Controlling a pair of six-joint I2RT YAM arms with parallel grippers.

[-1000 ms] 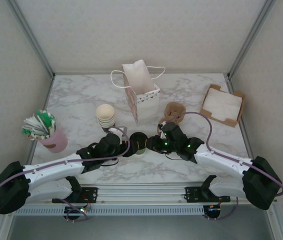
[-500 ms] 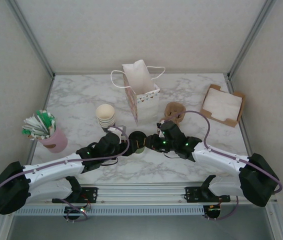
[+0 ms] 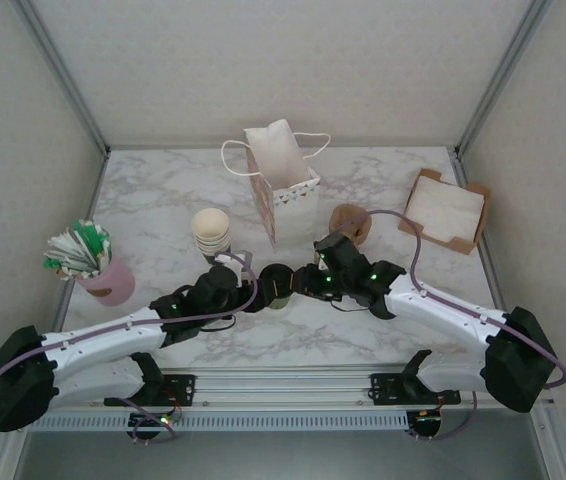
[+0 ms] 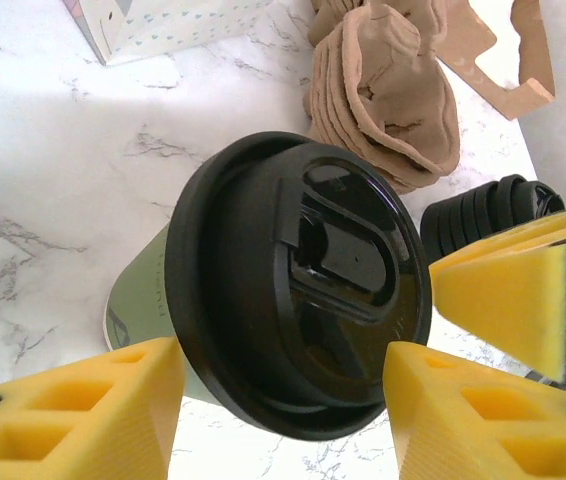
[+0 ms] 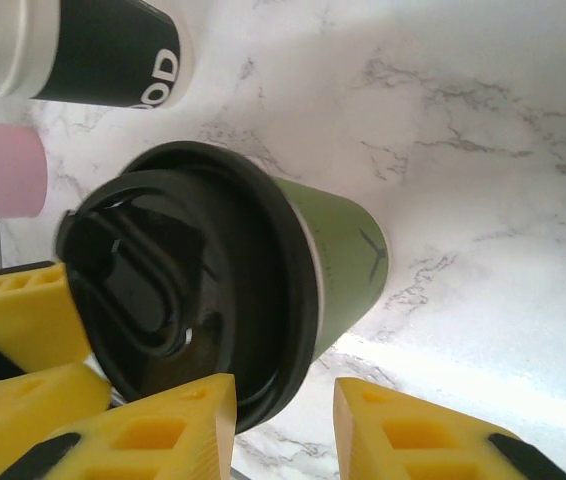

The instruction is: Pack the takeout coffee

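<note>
First, at the left edge of the marble table (image 3: 163,200), a pink holder (image 3: 111,283) of packets, and to its right a stack of lidless cream cups (image 3: 210,232). Next, left gripper (image 4: 279,380), extended from the near left: roughly half open, yellow pads (image 4: 73,410) in front of the olive takeout coffee (image 4: 298,300) with the black lid (image 4: 333,260), not closed around it. Cup standing on the table near the middle, lid on, between the two grippers. Then right gripper (image 5: 283,400), extended from the near right: narrowly parted, one pad at the lid's rim, the other clear of the cup, bare marble visible in the gap, nothing held. Just right of the cup, a squat stack of lids (image 4: 483,205) and brown sleeves (image 4: 383,90); farther back, a white paper bag (image 3: 283,190); at the far right, a cardboard tray of napkins (image 3: 446,212).
</note>
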